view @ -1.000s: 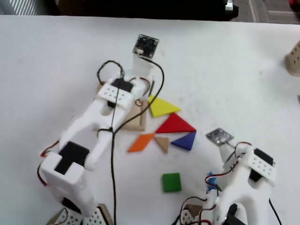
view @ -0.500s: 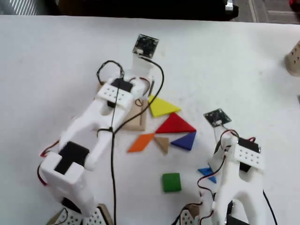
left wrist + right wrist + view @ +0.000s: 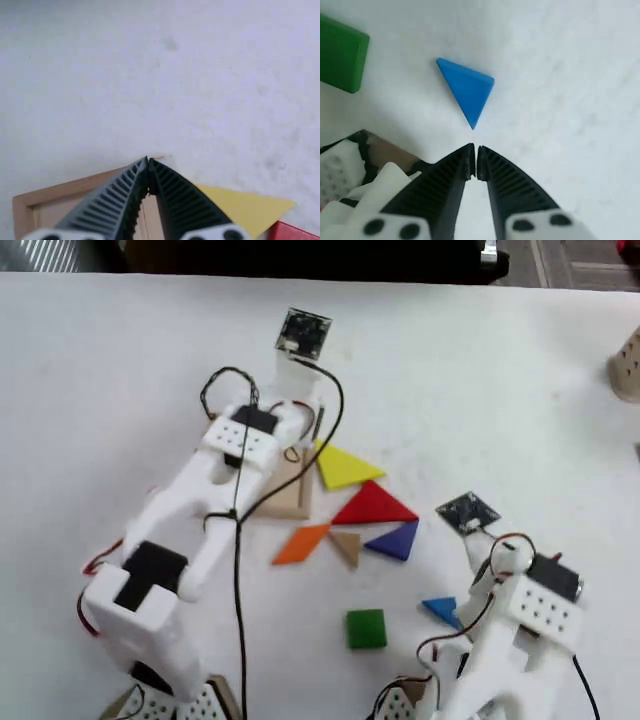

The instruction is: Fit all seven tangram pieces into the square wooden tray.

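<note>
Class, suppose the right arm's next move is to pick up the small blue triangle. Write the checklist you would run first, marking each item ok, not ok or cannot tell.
1. Right gripper carries nothing: ok.
2. Its fingers are open for a grasp: not ok, they are shut.
3. Blue triangle lies free, apart from the green square: ok.
4. Wooden tray is free to receive pieces: not ok, the left gripper sits over its rim.
5. Pieces already inside the tray: cannot tell, mostly hidden.

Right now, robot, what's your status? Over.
Left gripper shut at wooden tray rim. Right gripper shut near small blue triangle. Left arm covers tray.
</note>
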Controlling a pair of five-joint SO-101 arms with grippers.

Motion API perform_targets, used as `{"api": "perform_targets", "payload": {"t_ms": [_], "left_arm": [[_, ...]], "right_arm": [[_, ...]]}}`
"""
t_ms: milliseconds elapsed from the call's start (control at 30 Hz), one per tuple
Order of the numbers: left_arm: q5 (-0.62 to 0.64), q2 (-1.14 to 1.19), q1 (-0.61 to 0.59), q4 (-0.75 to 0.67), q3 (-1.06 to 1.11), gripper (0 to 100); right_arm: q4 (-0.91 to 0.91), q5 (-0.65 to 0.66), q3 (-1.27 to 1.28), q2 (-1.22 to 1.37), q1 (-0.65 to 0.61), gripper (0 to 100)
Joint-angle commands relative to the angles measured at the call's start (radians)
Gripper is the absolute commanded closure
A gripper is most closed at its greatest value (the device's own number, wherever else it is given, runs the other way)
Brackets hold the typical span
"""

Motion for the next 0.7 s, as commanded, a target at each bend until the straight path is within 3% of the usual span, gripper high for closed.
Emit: {"api": "perform_targets", "payload": {"t_ms": [0,200,400,567,667], "left_arm": [[-0.009,-0.068,-0.007,-0.021,-0.028,98],[-0.009,-0.068,-0.044,-0.023,-0.028,98],[-0.009,-0.068,-0.099,-0.029,-0.035,98],[-0.009,-0.067,-0.097,-0.031,-0.035,98],[-0.009,-0.067,-0.099,-0.038,-0.035,98]], "right_arm": [[-0.041,0.018,0.061,-0.162,0.021,98.1],[-0.064,0.020,0.054,-0.031,-0.016,98.1],[-0.019,0.072,-0.092,0.433,-0.131,98.1],[-0.094,0.069,-0.158,0.720,-0.193,98.1],[-0.148,-0.052,-0.170,0.762,-0.265,98.1]]}}
